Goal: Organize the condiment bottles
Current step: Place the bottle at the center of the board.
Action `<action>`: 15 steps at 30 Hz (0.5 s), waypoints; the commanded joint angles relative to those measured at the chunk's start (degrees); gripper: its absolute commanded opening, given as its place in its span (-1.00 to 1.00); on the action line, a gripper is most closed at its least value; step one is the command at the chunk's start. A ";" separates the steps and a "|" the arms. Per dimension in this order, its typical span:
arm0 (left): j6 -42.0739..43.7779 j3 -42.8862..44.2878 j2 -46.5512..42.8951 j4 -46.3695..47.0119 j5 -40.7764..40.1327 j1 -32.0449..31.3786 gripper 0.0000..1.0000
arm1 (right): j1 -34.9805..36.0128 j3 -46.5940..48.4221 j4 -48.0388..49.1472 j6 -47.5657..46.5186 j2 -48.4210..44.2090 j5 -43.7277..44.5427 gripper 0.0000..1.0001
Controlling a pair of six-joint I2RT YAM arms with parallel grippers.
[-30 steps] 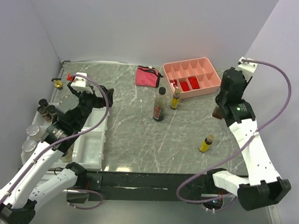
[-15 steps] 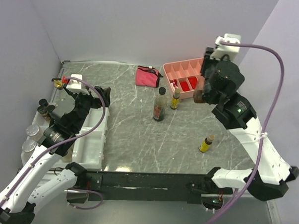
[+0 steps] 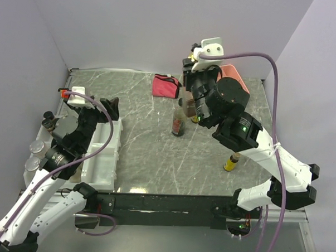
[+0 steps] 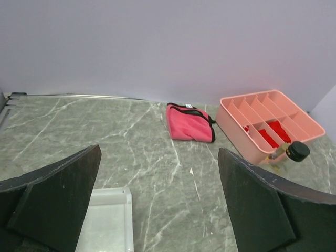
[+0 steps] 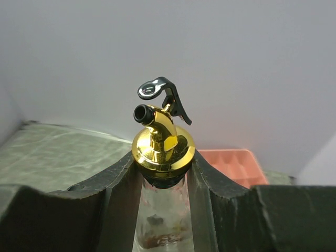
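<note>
High above the back of the worktop, the right tool clamps a glass bottle just under its gold spout, best carried upright and slowly toward the white tray, over which the left tool hovers wide open.

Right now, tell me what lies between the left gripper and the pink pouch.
In the left wrist view, only bare marble tabletop lies between the open left gripper and the pink pouch; a white tray corner sits beneath the gripper.
</note>
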 commanded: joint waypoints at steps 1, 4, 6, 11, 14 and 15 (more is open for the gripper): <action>0.57 -0.53 -1.78 2.94 -3.41 -0.18 0.99 | 1.03 3.17 2.58 9.20 -0.78 -9.40 -1.00; 0.39 -1.15 -2.84 3.64 -4.64 -0.18 0.99 | 0.94 -1.90 3.71 14.91 -1.74 -15.64 -1.00; 0.39 -1.32 -3.45 3.73 -6.22 -0.18 0.99 | 0.86 -4.99 5.12 17.22 -2.80 -19.68 -1.00; 0.65 -2.46 -5.21 5.31 -9.04 -0.10 0.99 | 0.68 -21.24 15.22 20.57 -7.27 -27.33 -1.00; 0.39 -3.26 -6.26 6.01 -9.04 -0.01 0.99 | 0.68 -25.57 17.08 21.44 -7.11 -32.43 -1.00; 0.13 -3.34 -6.35 6.10 -8.87 0.08 0.99 | 0.59 -26.53 17.60 21.79 -7.02 -33.40 -1.00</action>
